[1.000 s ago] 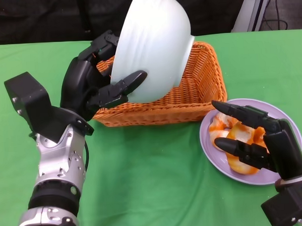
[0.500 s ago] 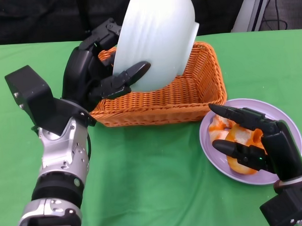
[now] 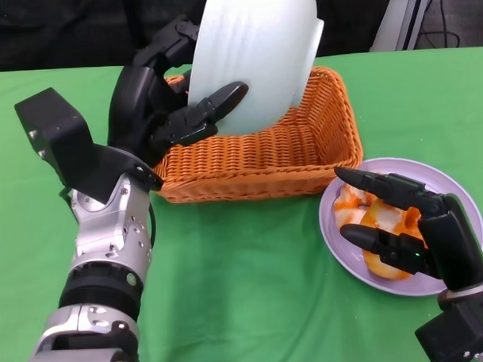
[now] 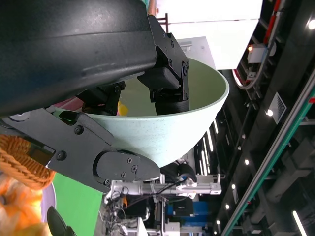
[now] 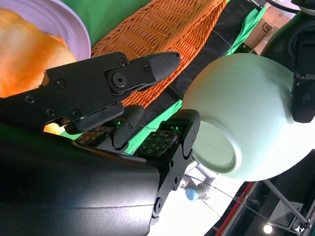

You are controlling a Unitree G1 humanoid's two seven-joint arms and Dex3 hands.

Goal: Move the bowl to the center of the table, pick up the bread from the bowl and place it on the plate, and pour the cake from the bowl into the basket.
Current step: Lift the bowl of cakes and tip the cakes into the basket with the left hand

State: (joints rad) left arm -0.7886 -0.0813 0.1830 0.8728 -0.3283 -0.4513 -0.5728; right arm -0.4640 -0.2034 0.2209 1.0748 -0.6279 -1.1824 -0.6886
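**Head view: bowl tipped over the basket, bread on the plate**

Head view shows the left hand (image 3: 156, 112) gripping the pale green bowl (image 3: 253, 57) by its rim, fingers inside and thumb pressed against the outer wall. The bowl is tilted steeply onto its side above the orange wicker basket (image 3: 304, 159), its base turned to the right and its mouth facing the left hand. What lies inside the bowl cannot be seen from here, and the part of the basket floor that shows holds nothing.

In the left wrist view the bowl (image 4: 192, 123) shows a smooth inner wall with the fingers (image 4: 167, 83) hooked over its edge; the cake cannot be made out there.

Just beside the basket, on its right, stands the lilac plate (image 3: 452, 181) with the orange-and-white bread (image 3: 357, 205) on it. The right hand (image 3: 406, 223) sits over the plate with its fingers spread apart, thumb and fingers either side of the bread; whether they touch it is unclear. The right wrist view shows the fingers (image 5: 147, 66) parted, with the bread (image 5: 24, 54) beside them on the plate (image 5: 74, 24).

All of this rests on a green table (image 3: 245, 292).
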